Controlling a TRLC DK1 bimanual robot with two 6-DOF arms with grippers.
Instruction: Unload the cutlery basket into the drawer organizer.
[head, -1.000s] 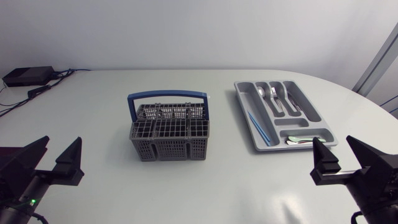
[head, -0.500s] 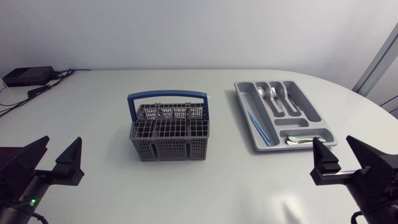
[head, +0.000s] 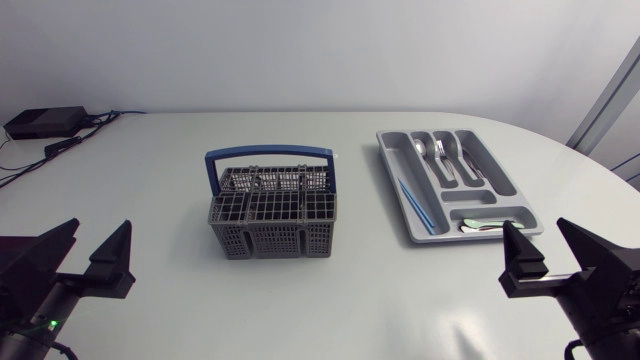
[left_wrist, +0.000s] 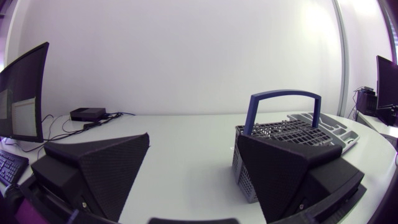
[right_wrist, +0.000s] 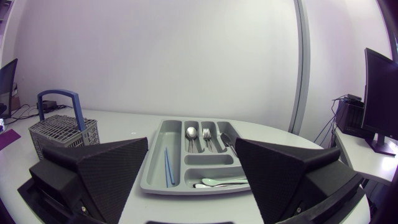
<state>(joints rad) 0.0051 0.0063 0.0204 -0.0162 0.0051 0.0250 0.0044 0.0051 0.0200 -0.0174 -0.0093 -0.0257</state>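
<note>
cutlery basket mid-table | drawer organizer to its right, cutlery inside | left gripper, right gripper: fingers spread

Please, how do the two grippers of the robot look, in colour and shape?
Both the left gripper and the right gripper are matte black, each with two broad wedge-shaped fingers. A small green light glows just behind the left gripper.

A white table with a rounded edge fills most of the head view. At the upper left of the frame, on the table's far corner, sits a flat black box. Dark cables run from it along the left edge of the frame, one carrying a small black plug piece. A thin bluish lead curls just right of the box.
</note>
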